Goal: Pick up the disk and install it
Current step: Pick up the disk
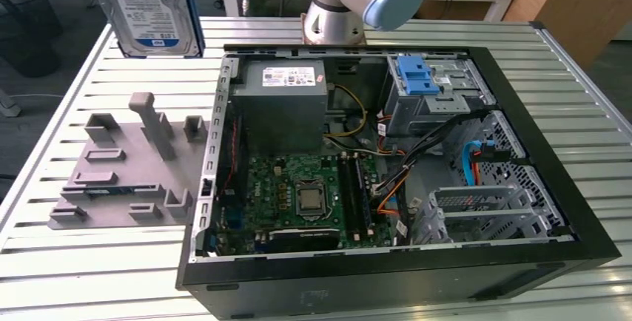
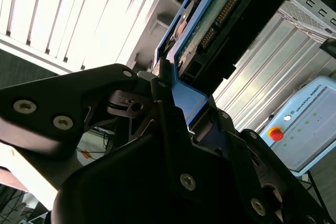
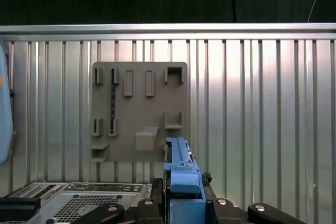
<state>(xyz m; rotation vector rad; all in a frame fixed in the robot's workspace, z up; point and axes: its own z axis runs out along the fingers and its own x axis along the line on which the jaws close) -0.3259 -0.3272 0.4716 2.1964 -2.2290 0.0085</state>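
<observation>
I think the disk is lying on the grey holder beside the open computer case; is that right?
No: the disk is held aloft by the gripper, not lying on the grey holder beside the open computer case, as the exterior view shows.

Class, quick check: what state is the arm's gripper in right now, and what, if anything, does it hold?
Gripper: closed, holding the disk by its blue carrier frame.
</observation>
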